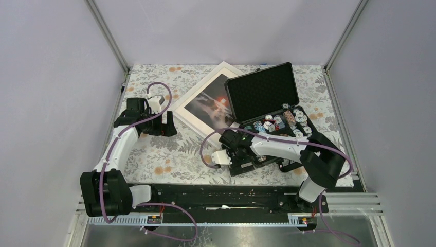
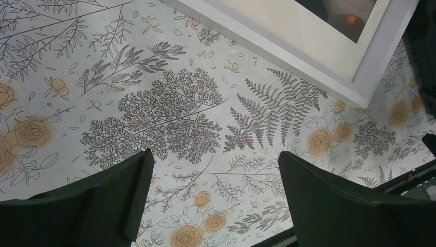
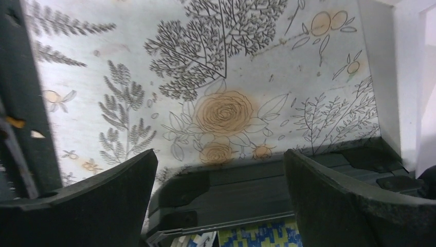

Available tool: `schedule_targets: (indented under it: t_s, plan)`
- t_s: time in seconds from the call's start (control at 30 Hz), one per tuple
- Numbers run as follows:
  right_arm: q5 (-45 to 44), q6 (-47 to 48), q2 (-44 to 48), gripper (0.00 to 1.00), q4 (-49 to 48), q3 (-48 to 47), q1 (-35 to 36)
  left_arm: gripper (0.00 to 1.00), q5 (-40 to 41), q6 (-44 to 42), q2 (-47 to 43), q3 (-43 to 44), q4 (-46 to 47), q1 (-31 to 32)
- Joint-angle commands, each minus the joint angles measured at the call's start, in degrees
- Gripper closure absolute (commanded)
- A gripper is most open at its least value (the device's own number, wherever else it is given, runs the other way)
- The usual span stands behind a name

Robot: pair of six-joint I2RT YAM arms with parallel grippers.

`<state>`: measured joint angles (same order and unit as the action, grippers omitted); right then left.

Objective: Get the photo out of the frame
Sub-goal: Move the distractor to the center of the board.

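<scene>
Left tool point(image 1: 165, 125) is wide open and empty, hovering over the bare floral worktop point(image 1: 169, 159) just beside the frame's left edge. Right tool point(image 1: 229, 140) is also open and empty, low at the front-left corner of the black case point(image 1: 263, 91), with the frame edge close by. The frame point(image 1: 197, 91) lies flat, face up and angled, between the two tools. The photo point(image 1: 205, 109) sits inside it behind the white mat, its right corner hidden by the case lid. Nothing is gripped.

Likely risks:
- The back is underneath, so the frame needs flipping. The thin border may slip from the jaws and drop.
- Lifting next to the case may knock the lid or scatter the round tokens point(image 1: 280, 122).
- The right arm lies across the case and may drag it.
</scene>
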<state>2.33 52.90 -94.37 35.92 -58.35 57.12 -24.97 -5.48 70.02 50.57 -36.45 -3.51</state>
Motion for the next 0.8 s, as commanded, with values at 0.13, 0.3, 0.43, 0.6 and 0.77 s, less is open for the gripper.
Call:
schedule_targets:
  t_s: [0.13,0.3,0.43,0.6,0.77]
  plan:
    - [-11.57,8.82,-2.22,0.0,0.09,1.75,0.12,0.01,-2.35,0.23,-0.08,2.04,0.89,-0.58]
    - [-14.14,11.89,-2.46,0.0,-0.74,3.52,-2.48,0.01,-2.36,0.35,-0.02,2.08,0.83,-0.54]
    - [-15.21,15.08,-2.92,0.0,-1.98,3.72,-7.85,0.01,-2.65,0.26,-0.06,1.99,0.89,-0.64]
    - [-15.78,19.74,-3.17,0.0,-4.07,4.04,-12.72,0.01,-2.95,0.14,0.23,1.98,0.85,-0.65]
    - [-16.36,23.26,-3.69,0.01,-5.51,4.23,-15.99,0.01,-3.02,0.2,0.68,1.99,0.86,-0.77]
